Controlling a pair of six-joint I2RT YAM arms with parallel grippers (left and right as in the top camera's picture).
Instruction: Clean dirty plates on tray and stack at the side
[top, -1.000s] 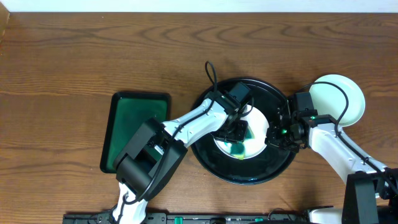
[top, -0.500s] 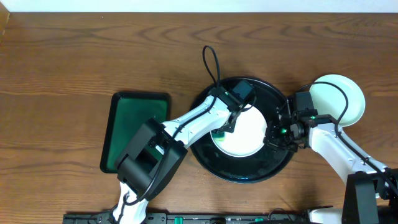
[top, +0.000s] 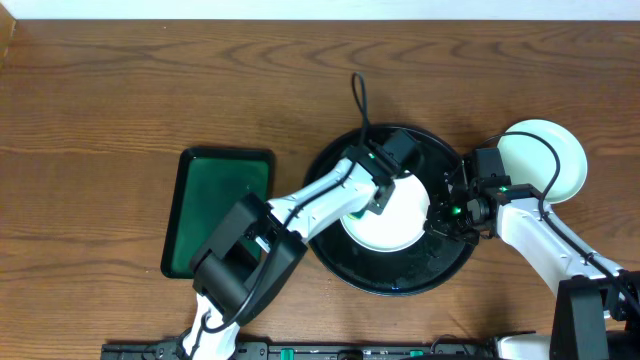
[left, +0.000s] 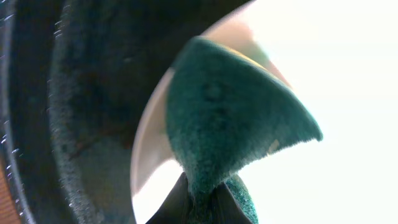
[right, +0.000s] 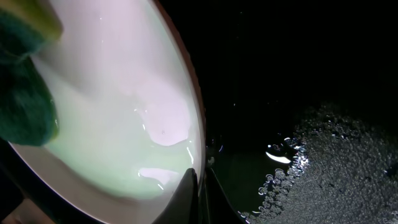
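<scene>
Tray (top: 400, 282) mid-table, one plate (top: 395, 228) on it, looks wiped to me. Second plate (top: 545, 160) lies just off tray's right side, so nearer my R arm. Sponge (left: 230, 124) clamped in L gripper (left: 199, 202) over plate's upper-left. R gripper (right: 198, 186) pinches plate's right rim.

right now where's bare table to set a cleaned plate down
Bare wood runs along the table's far edge and left of the green tray. Crowded: the black tray, where the left pincer and right pincer are on a plate, and the white plate at its right.
</scene>
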